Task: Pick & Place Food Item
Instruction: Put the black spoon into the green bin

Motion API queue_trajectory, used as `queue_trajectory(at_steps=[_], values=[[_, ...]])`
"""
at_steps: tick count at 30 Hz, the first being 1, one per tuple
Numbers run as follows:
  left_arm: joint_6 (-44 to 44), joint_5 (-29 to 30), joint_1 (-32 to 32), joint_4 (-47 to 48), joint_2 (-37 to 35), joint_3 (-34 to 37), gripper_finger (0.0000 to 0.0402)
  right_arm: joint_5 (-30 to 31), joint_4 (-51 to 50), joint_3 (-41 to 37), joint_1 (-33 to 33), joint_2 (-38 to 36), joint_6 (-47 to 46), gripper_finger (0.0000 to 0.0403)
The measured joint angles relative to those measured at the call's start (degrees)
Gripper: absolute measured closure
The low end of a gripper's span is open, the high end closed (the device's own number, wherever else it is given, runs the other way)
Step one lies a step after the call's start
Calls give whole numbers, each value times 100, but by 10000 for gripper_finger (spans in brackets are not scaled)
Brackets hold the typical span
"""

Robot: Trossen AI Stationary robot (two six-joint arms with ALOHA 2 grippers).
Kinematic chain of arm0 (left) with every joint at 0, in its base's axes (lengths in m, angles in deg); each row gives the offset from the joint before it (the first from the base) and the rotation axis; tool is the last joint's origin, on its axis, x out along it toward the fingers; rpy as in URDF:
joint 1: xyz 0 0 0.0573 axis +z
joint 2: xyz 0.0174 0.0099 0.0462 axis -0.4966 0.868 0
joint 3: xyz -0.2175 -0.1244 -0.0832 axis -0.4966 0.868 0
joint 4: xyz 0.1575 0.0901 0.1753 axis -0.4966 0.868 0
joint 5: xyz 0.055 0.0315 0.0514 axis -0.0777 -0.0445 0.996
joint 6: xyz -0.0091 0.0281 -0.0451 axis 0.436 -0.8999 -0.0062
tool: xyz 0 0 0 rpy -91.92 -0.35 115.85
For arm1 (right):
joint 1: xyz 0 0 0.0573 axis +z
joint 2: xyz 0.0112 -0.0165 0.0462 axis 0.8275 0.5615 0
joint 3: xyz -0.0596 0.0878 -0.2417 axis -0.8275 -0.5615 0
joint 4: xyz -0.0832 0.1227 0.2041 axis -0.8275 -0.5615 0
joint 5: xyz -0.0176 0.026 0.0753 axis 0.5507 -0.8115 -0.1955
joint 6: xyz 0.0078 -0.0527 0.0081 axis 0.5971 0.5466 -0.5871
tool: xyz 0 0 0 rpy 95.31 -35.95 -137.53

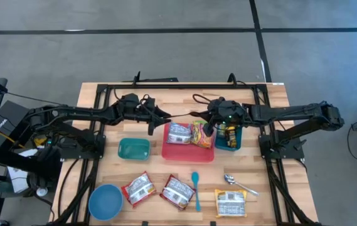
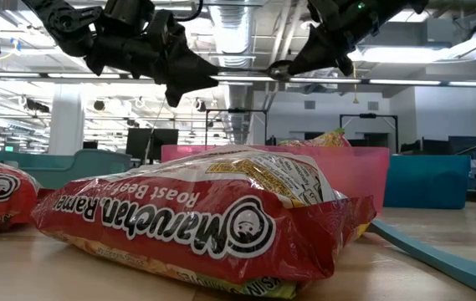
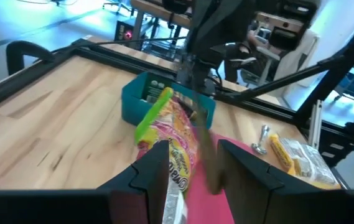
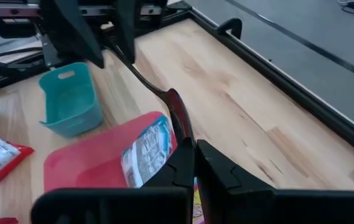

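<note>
While the left gripper hangs part-open and empty over the table's far side, the right gripper is closed above the red bin. Only the low view shows the front ramen packet close.

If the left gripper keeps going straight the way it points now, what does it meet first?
Probably the dark spoon held out by the right gripper, directly ahead of the left gripper; beyond it are the right arm and blue bin. Depth is uncertain.

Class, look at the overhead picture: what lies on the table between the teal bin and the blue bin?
The red bin, holding two food packets, sits between the teal bin and the blue bin, in the high view.
</note>
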Motion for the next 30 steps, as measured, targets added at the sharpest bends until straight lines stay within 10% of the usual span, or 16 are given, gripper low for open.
queue_trajectory(at_steps=[30], values=[[-34,49,-86,-295,-1,0,396,-101,-55,0,0,0,-234,403]])
